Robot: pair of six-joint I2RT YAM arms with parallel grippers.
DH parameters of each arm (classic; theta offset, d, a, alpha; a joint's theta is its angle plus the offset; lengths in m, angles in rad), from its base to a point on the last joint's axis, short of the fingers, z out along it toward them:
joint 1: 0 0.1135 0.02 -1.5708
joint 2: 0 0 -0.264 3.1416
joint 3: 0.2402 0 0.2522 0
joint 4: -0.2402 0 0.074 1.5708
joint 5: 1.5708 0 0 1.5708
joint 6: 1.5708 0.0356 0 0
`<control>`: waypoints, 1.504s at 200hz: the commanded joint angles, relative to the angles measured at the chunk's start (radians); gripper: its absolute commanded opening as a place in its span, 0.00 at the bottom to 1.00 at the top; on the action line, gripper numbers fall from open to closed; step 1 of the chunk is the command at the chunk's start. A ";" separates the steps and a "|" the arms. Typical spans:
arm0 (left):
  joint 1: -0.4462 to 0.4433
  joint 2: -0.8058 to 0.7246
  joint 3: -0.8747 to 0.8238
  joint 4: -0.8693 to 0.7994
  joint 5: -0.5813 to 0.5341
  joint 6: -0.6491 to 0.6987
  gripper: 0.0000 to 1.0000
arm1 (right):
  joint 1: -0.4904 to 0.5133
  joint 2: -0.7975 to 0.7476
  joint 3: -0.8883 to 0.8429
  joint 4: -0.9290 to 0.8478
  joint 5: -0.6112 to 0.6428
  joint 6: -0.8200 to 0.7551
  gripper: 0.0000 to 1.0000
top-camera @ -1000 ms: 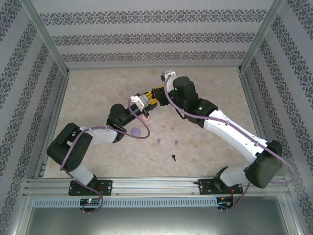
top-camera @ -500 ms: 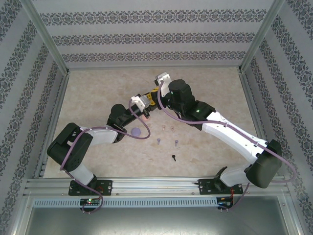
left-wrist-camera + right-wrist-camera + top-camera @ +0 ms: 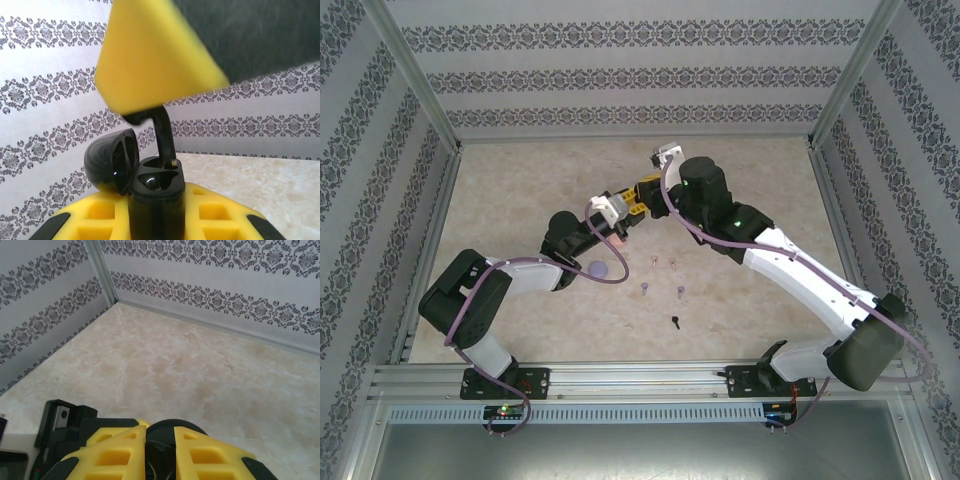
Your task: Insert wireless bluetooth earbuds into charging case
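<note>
A black charging case (image 3: 155, 200) is held upright between the yellow fingers (image 3: 100, 220) of the left gripper (image 3: 155, 217), whose jaws are clenched on its body. Its lid (image 3: 112, 155) is swung open to the left. Above it, a black earbud (image 3: 165, 135) is pinched in the right gripper (image 3: 160, 440). The head is hidden under that gripper's yellow fingertip, and the stem is pointed down with its tip at the mouth of the case's far socket. The near socket is seen only as a dark hollow — whether it is filled cannot be told.

In the top view, the two grippers are met above the middle of the table (image 3: 520, 190), with the right gripper just beyond the left one.

The remaining earbuds are laid on the table, nearer the arm bases and apart from one another:
- The pale pink pair (image 3: 663, 263) is set side by side.
- The lilac pair (image 3: 643, 288) is placed a little nearer, its two buds further apart.
- A second black earbud (image 3: 674, 321) is left alone, nearest the bases.

A round lilac case (image 3: 597, 268) is seen to their left — just beside the left forearm.
</note>
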 commanded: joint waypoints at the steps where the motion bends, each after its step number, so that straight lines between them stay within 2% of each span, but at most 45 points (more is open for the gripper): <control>1: -0.013 0.015 0.023 0.057 0.028 0.006 0.00 | -0.009 -0.048 0.007 -0.009 -0.045 0.036 0.18; 95: -0.013 0.014 0.029 0.045 0.074 0.037 0.00 | -0.016 -0.090 -0.065 -0.015 -0.012 -0.010 0.18; 301: -0.033 -0.009 0.047 0.029 0.095 0.034 0.00 | -0.047 -0.030 -0.092 0.002 -0.021 -0.010 0.17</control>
